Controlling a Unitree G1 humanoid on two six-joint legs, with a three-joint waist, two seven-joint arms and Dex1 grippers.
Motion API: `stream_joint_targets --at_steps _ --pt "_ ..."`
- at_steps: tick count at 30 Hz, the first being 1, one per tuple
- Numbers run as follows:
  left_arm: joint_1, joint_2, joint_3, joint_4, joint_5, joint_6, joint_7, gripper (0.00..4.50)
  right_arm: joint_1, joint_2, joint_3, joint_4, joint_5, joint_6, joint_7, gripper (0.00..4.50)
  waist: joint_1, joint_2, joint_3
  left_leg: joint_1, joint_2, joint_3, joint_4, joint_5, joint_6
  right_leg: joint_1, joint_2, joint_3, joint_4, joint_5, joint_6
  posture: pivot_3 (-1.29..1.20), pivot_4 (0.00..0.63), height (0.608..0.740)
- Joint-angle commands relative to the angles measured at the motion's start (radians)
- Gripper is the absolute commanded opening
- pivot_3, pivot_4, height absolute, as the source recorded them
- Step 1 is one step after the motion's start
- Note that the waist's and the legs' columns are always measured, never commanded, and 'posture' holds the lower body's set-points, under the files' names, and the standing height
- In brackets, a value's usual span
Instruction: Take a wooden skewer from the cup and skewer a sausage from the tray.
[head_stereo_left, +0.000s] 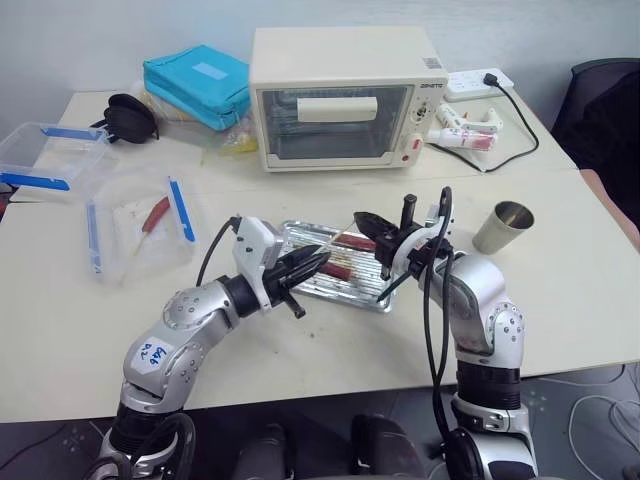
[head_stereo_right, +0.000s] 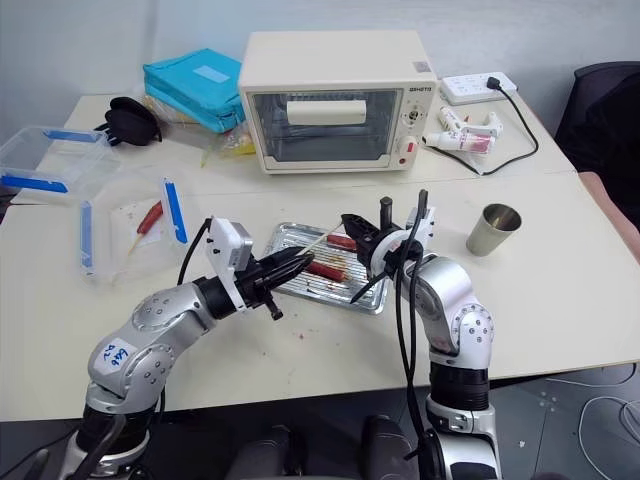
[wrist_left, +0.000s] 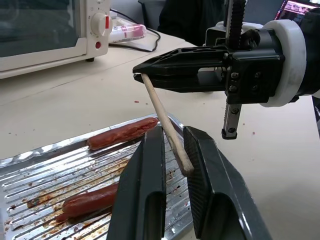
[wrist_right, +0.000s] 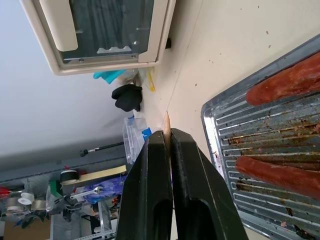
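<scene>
Both arms are held out over the pale table (head_stereo_left: 560, 300), and the two claws are pointed at each other above the tray (head_stereo_left: 372, 297). The left arm is bent at the elbow and is reached forward and to the right, with its claw held level. The right arm is bent too, and its claw is turned level and to the left.

The wooden skewer (wrist_left: 166, 126) is held between the two claws, above the tray. One end is pinched tight in the right gripper (wrist_left: 141, 76), whose black fingers are pressed flat together on the stick. In the right wrist view the pointed tip of the stick is seen poking out past those fingers. The other end is set between the fingers (wrist_left: 150, 185) of the left gripper (head_stereo_left: 318, 262). Those fingers are nearly closed, with a small gap left between them, and the stick is touched by the inner side of one finger. Whether it is squeezed by both cannot be told.

Two sausages are laid on the ridged, greasy tray, below the claws. The nearer sausage (wrist_left: 92, 200) is just beside the left fingers, and the other sausage (wrist_left: 122, 132) lies farther back. Neither is touched by the stick.

The cup (head_stereo_left: 503, 227) is stood upright on the table, well to the right of the tray. A cream toaster oven (head_stereo_left: 340, 95) is seen behind the tray.
</scene>
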Motion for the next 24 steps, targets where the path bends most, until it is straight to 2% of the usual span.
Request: stream_joint_targets --at_steps 1,4,16,19,21,22,24 --pt "-0.009 -0.008 0.013 -0.028 -0.014 -0.021 -0.006 0.46 -0.004 -0.003 -0.007 -0.013 0.006 -0.009 0.012 0.0 0.0 0.0 0.0 0.0 0.0 0.0 0.0 0.0 0.0 0.0 0.0 0.0 0.0 0.0 0.0 0.0 0.15 0.74" --pt "-0.017 -0.018 0.012 -0.016 -0.003 -0.027 0.004 0.04 -0.006 0.0 -0.006 -0.011 0.006 -0.011 0.013 0.0 0.0 0.0 0.0 0.0 0.0 0.0 0.0 0.0 0.0 0.0 0.0 0.0 0.0 0.0 0.0 0.0 0.15 0.74" --pt "-0.025 -0.018 0.028 0.004 0.012 -0.04 -0.004 0.04 0.0 -0.017 0.003 -0.015 0.0 0.009 0.03 0.0 0.0 0.0 0.0 0.0 0.0 0.0 0.0 0.0 0.0 0.0 0.0 0.0 0.0 0.0 0.0 0.0 0.15 0.74" --pt "-0.009 0.0 0.037 0.006 0.021 -0.051 -0.011 0.0 -0.002 -0.064 0.019 -0.016 0.0 0.055 0.045 0.69 0.001 0.0 0.0 0.0 0.0 0.0 0.0 0.0 0.0 0.0 0.0 0.0 0.0 0.0 0.0 0.0 0.15 0.74" --pt "-0.003 0.006 0.042 0.007 0.021 -0.058 -0.013 0.0 -0.002 -0.075 0.021 -0.019 0.008 0.062 0.05 1.31 0.0 0.0 0.0 0.0 0.0 0.0 0.0 0.0 0.0 0.0 0.0 0.0 0.0 0.0 0.0 0.0 0.15 0.74" --pt "0.001 0.015 0.054 0.005 0.02 -0.061 -0.016 0.0 -0.004 -0.116 0.021 -0.019 -0.011 0.094 0.078 1.58 0.0 0.0 0.0 0.0 0.0 0.0 0.0 0.0 0.0 0.0 0.0 0.0 0.0 0.0 0.0 0.0 0.15 0.74" --pt "0.005 0.026 0.072 0.004 0.017 -0.066 -0.017 0.0 -0.005 -0.18 0.021 -0.017 -0.04 0.14 0.124 1.58 0.001 0.0 0.0 0.0 0.0 0.0 0.0 0.0 0.0 0.0 0.0 0.0 0.0 0.0 0.0 0.0 0.15 0.74"
